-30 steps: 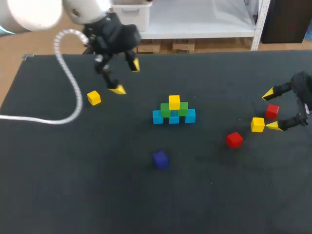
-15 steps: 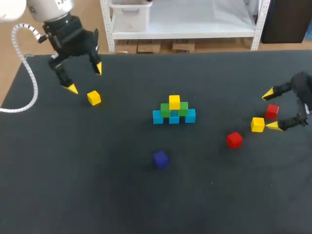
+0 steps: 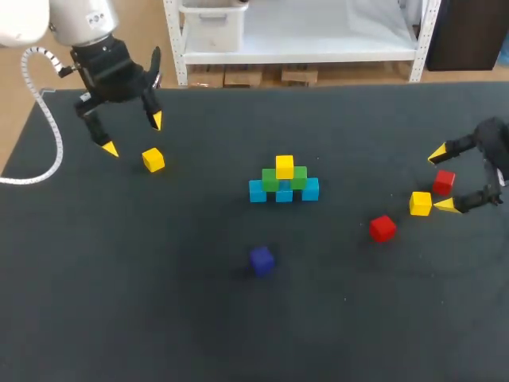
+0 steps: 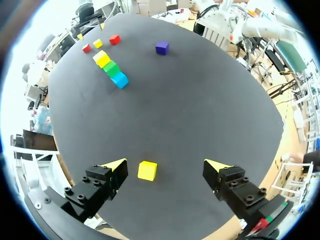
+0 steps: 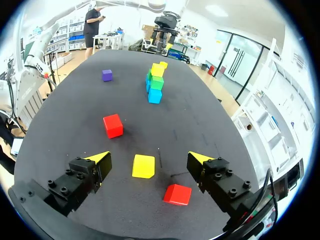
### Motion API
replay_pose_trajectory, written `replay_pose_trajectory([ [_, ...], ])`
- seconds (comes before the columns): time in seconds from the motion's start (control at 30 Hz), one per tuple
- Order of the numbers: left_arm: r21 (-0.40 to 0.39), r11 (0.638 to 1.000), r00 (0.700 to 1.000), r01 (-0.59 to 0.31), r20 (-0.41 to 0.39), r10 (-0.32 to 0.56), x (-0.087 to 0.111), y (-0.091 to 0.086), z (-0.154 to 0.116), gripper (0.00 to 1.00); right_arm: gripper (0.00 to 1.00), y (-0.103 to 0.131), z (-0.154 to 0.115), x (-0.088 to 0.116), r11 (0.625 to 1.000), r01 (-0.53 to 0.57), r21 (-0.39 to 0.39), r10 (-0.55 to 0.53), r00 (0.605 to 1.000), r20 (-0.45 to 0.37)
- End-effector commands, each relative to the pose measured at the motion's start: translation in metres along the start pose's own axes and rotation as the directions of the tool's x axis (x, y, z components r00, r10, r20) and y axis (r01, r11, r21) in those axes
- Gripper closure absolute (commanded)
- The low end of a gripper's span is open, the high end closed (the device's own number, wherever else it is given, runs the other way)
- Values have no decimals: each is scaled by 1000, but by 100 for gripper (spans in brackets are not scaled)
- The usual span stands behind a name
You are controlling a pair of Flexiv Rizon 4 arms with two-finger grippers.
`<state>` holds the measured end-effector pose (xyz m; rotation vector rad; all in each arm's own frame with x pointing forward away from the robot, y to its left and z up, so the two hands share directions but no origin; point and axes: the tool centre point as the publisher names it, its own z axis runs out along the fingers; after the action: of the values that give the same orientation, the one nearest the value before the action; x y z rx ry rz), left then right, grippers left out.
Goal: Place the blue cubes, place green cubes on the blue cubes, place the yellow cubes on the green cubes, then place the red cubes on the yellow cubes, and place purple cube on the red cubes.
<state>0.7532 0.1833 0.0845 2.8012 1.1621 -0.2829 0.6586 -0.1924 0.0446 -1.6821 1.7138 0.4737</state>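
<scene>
Yellow cube (image 3: 153, 160), loose on the counter (image 3: 159, 318) in the upper left of the frame, well apart from the pyramid (image 3: 284, 181) at centre.

Over the last second: swung out from the frame's upper middle to the far upper left, then eased back a touch toward the cube. Now the left fingers (image 3: 156, 121) just above and left of it in the head view. In the left wrist view, same cube (image 4: 147, 170) between the left fingers (image 4: 116, 166), nearer one tip than the other, touched by neither. Spread wide, holding nothing. Likely meaning: lining up to pick this piece for the build, not yet centred or lowered.

At the right edge, the right fingers (image 3: 444, 205): unmoved, equally wide and empty, with a second yellow cube (image 3: 420, 203) and a red cube (image 3: 444, 181) close by.

No long axis on a cube. Flat on one face, sides turned slightly off the counter's edges, roughly square to the finger line. Pyramid's blue base row lying left to right across the frame.
</scene>
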Motion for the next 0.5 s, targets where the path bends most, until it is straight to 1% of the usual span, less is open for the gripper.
replay_pose_trajectory([
  [0.03, 7, 1000, 1000, 0, 21, 0, 14, 13, 5, 0, 0, 0, 1, 1, 1000, 1, 1, -1, 1000, 4],
  [0.17, 2, 1000, 1000, -11, 29, 11, 23, 22, 12, 0, 0, 0, 1, 1, 1000, 1, 1, -1, 1000, 4],
  [0.3, 8, 999, 999, -39, 16, 39, 31, 32, 20, 0, 0, 0, 1, 1, 1000, 1, 1, -1, 1000, 4],
  [0.43, 10, 996, 996, -93, 20, 92, 32, 39, 24, 0, 0, 0, 1, 1, 1000, 1, 1, -1, 1000, 4],
  [0.5, 12, 995, 995, -97, 24, 97, 34, 43, 30, 0, 0, 0, 1, 1, 1000, 1, 1, -1, 1000, 4],
])
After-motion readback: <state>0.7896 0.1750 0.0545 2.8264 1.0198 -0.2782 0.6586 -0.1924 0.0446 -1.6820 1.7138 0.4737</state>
